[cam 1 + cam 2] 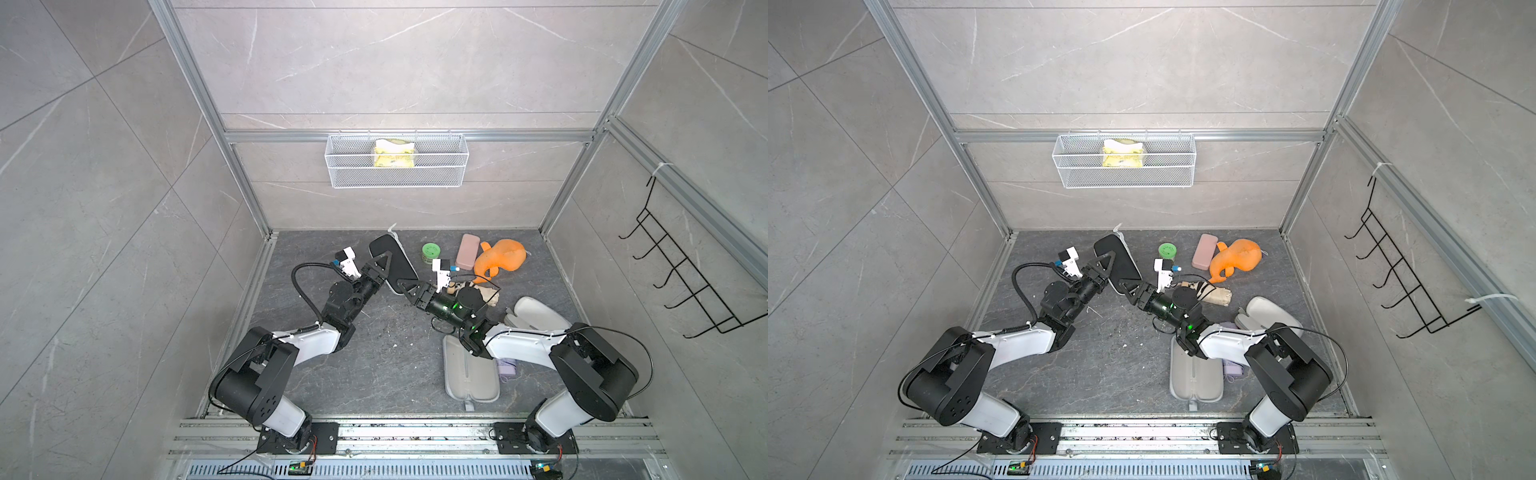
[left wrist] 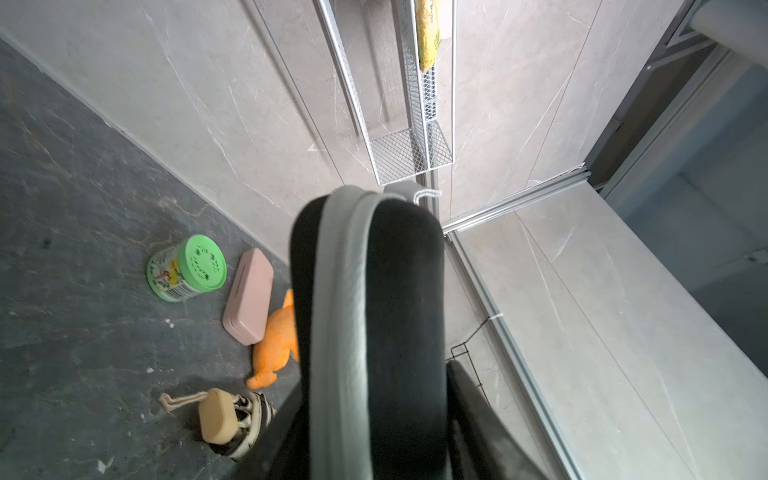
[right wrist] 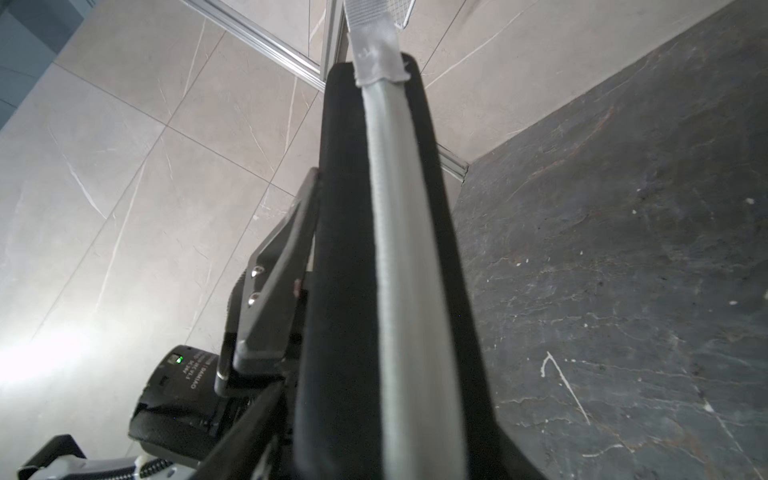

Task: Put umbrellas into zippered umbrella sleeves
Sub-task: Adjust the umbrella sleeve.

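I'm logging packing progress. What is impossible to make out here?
- Black case: its shell hides any contents, all views.
- Lilac umbrella: top views, mostly under the right arm.
- Beige umbrella: top views, partly behind that arm.
- Left gripper, right gripper: whether either clamps the case; it blocks both wrist views.

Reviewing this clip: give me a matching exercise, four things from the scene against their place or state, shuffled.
Things:
1. black sleeve
2. yellow packet
3. green-lidded jar
4. front pale-lined sleeve

States:
A. lying open flat
B. inside the wire basket
C. closed up
D. standing upright on the floor

Pairs: 1-C, 2-B, 3-D, 4-A.
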Robot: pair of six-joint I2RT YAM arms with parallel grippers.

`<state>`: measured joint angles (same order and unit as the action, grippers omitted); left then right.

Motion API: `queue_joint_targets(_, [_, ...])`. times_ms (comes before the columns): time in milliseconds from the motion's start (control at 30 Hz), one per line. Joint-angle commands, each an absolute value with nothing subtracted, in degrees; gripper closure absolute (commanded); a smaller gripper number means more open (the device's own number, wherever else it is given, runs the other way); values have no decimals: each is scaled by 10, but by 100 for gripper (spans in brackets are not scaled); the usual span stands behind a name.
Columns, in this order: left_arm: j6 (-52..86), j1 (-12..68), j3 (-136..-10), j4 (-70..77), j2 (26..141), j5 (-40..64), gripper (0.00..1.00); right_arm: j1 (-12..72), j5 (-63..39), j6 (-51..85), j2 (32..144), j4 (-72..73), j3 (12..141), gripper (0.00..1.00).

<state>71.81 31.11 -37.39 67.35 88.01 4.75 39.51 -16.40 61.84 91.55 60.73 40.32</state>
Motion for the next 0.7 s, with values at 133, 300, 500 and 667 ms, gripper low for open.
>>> queue_joint_targets(133, [696, 244, -384, 590, 808, 185, 11, 366, -220, 626, 909, 661, 393, 66])
queue_joint_targets(300, [668, 157, -434, 450, 800, 352, 13, 332, -344, 625, 904, 627, 405, 69])
queue_joint_targets(500, [641, 136, -499, 348, 839, 522, 19, 314, -477, 619, 916, 561, 450, 69])
queue_joint_targets(667, [498, 128, -547, 116, 823, 535, 18, 309, -504, 615, 923, 555, 468, 71])
